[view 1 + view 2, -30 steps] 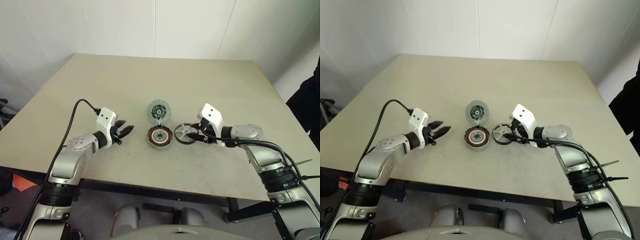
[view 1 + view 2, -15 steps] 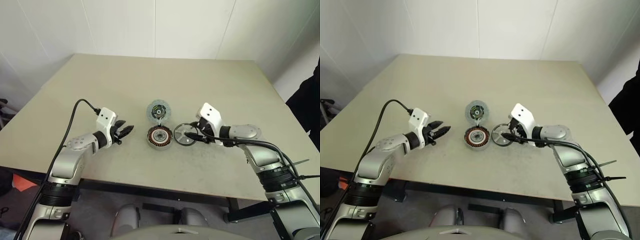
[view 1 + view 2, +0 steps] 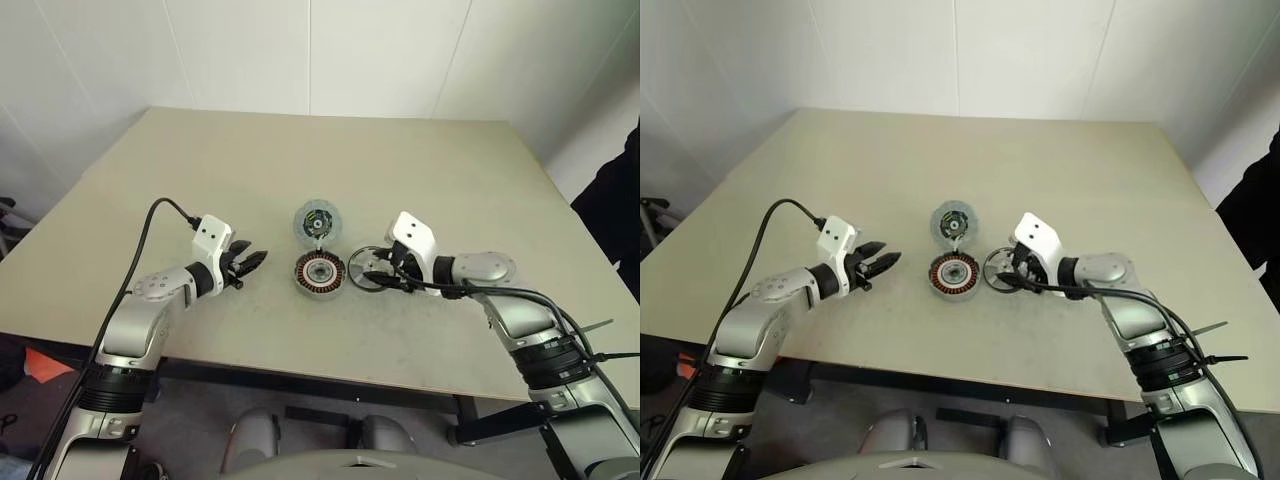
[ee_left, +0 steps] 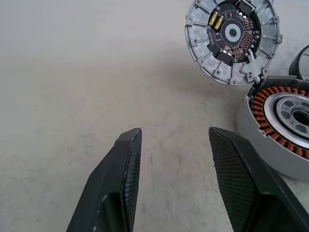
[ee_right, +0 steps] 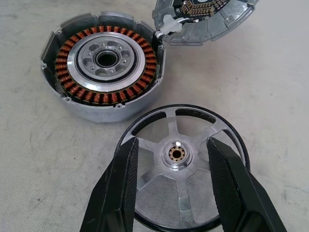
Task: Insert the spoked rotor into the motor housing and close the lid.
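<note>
The motor housing (image 3: 319,272) lies at the table's middle, its copper windings ringing a silvery centre (image 5: 106,72). Its lid (image 3: 318,222) is hinged open behind it, circuit face up (image 4: 232,38). Just right of the housing is the spoked rotor (image 3: 366,270), silver with a black rim (image 5: 186,159), and it tilts slightly. My right gripper (image 5: 173,140) is part open over it, one finger on each side of the hub. My left gripper (image 3: 255,262) rests open on the left of the housing, with nothing between its fingers (image 4: 125,159).
The beige table (image 3: 330,160) stretches far behind the parts, up to a white wall. A black cable (image 3: 150,225) loops over my left arm. A dark figure (image 3: 620,210) stands at the right edge of the scene.
</note>
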